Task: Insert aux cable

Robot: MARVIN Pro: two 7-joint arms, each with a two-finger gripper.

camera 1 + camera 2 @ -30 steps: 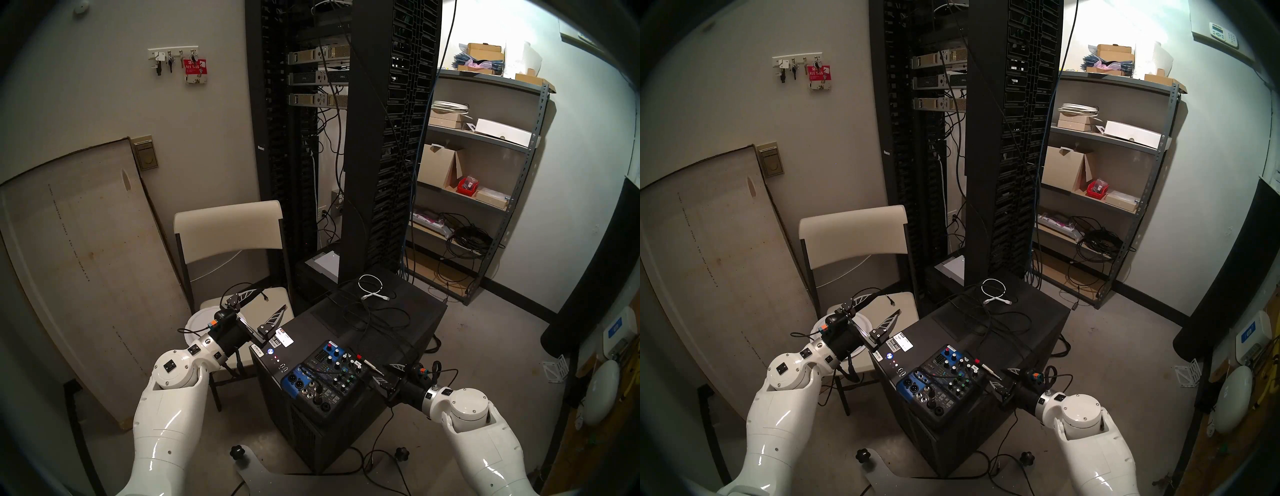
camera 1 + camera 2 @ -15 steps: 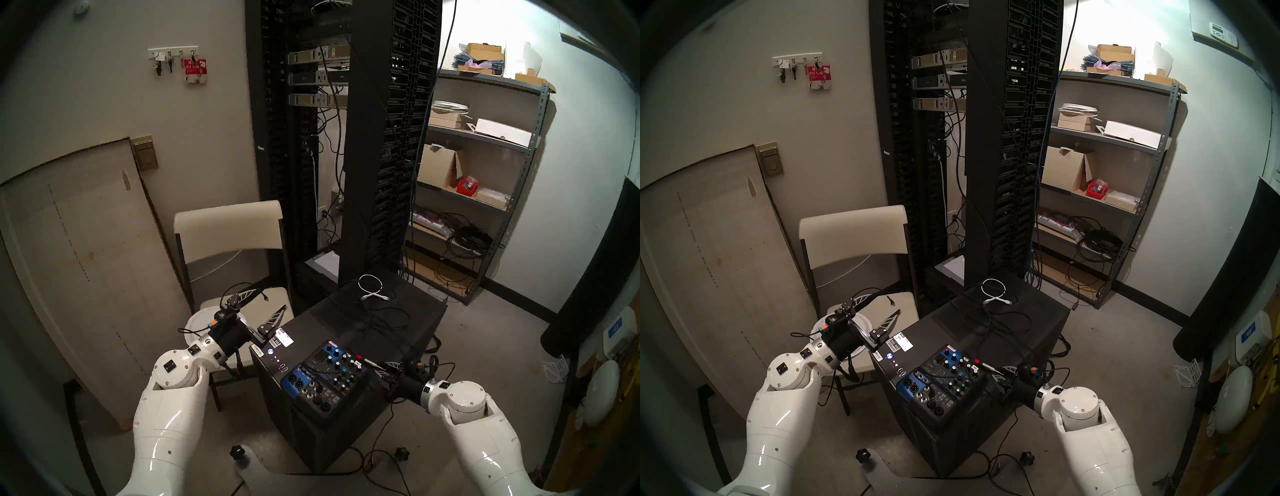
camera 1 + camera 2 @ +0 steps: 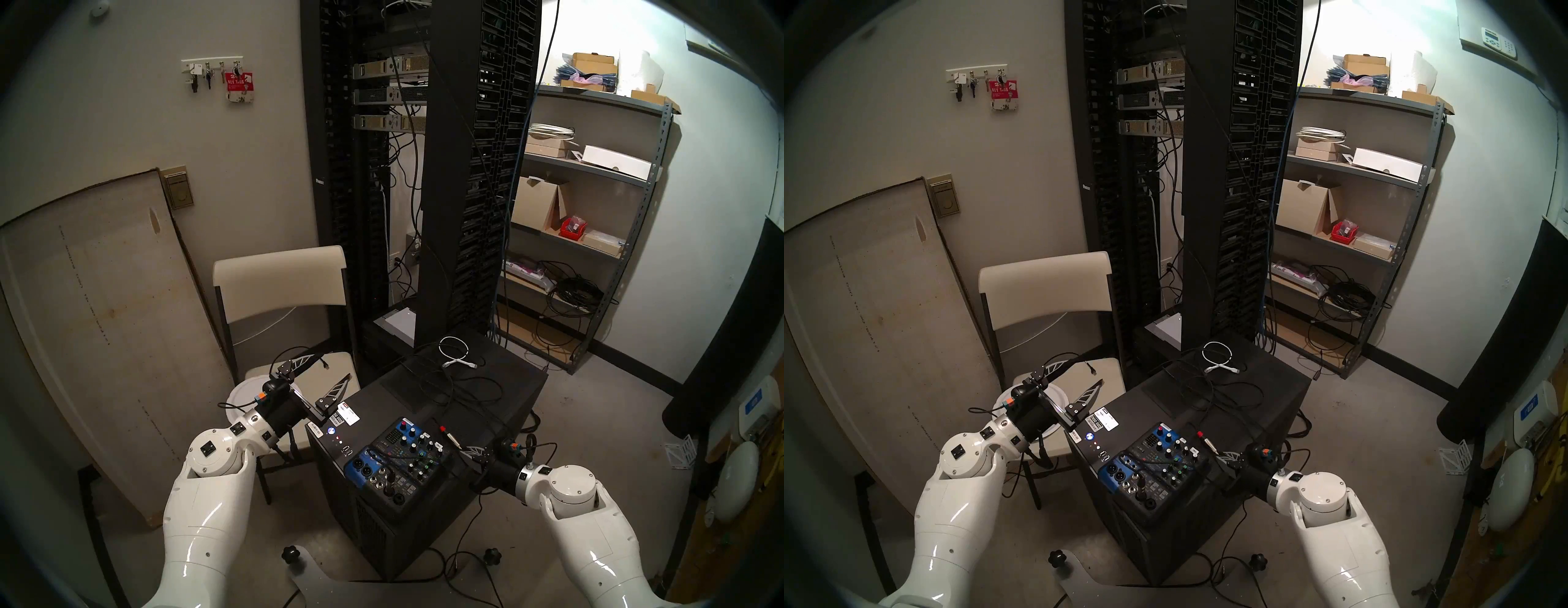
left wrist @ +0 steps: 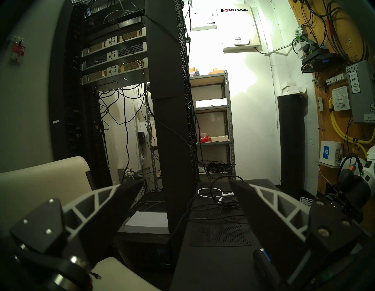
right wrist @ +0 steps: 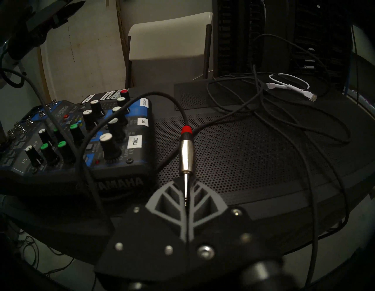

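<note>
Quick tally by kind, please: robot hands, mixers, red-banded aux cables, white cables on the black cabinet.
hands: 2 (left hand, right hand)
mixer: 1
aux cable, red-banded plug: 1
white cable: 1
total: 5

Black perforated cabinet top (image 3: pixel 500 407) with mixer (image 3: pixel 399 460), tangled black cables (image 3: pixel 458 390), coiled white cable (image 3: pixel 455 351).

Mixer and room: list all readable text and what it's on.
"YAMAHA": mixer front edge.
"master", "pc", "mic": white labels on it.
"1/L": channel marking.
"SONITROL": wall panel.
"82111", "AT&T": grey wall box.
"PANDUIT": rack.
"KEY TAGS": red pack.
Computer case stickers: too small.
</note>
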